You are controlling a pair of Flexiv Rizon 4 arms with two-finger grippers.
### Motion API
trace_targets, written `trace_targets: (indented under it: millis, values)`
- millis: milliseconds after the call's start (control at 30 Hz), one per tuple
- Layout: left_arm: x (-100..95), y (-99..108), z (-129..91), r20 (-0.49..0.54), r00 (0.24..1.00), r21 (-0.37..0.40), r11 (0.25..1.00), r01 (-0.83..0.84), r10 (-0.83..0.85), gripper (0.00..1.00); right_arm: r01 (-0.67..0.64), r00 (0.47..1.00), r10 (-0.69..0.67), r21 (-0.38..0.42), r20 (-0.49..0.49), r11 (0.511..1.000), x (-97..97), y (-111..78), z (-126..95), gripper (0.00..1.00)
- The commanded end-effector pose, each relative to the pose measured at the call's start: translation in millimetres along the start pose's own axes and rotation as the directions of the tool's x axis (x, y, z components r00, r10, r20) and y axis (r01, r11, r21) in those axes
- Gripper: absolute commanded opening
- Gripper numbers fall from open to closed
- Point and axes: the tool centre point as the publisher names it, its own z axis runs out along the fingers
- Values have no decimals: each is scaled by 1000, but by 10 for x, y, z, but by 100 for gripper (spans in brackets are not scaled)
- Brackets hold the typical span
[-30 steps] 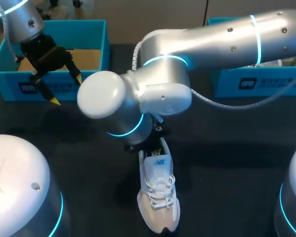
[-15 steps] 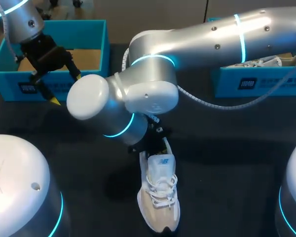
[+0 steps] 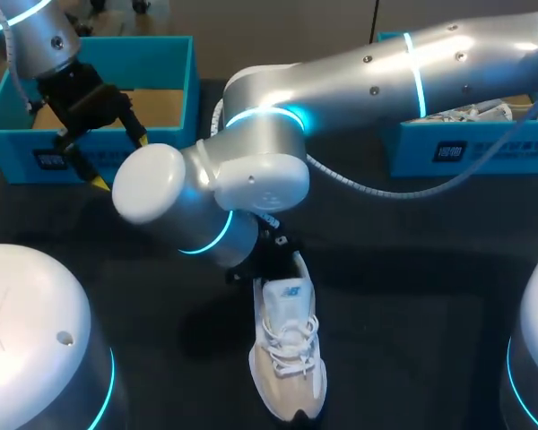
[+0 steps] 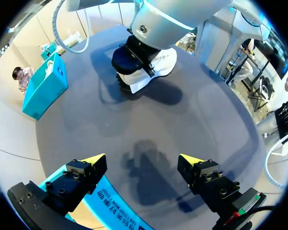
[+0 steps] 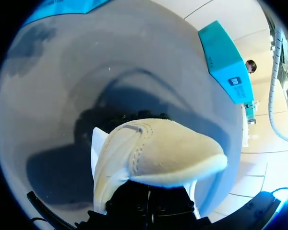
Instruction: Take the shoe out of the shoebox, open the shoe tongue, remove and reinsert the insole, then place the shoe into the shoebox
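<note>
Shoe (image 3: 287, 354) — on the table at 6 o'clock, unmoved. Right claw (image 3: 269, 255) at its heel; grip cannot be told. My right arm has swung toward 9 o'clock — work on the insole is likely next. Left claw (image 4: 143, 159) spread over the shoebox (image 3: 18, 152) at 10 o'clock.

Shoe (image 3: 289, 354): pale beige-and-white sneaker with white laces; I see it upright on its sole on the dark table (image 3: 412, 305), toe toward the near edge.
Left shoebox (image 3: 161, 63): teal, open, brown floor showing, far left.
Right shoebox (image 3: 520, 139): teal, far right, a second pale shoe (image 3: 471, 114) inside.
</note>
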Motion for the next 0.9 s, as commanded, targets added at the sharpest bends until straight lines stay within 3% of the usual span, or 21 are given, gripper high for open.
trace_targets:
  millis: [33,367,667,900]
  values:
    - [3,-3,-6,-1,1000,-4,1000,0,0,100,-145,989,145,-36,7,989,-41,-66,-134,0]
    - [3,-3,-6,-1,1000,-4,1000,0,0,100,-153,988,154,-66,18,986,-165,-37,-258,0]
    - [3,-3,-6,-1,1000,-4,1000,0,0,100,-162,987,162,-22,12,987,-159,-65,19,0]
    - [3,-3,-6,-1,1000,-4,1000,0,0,100,-164,985,165,10,-42,986,-46,-107,149,0]
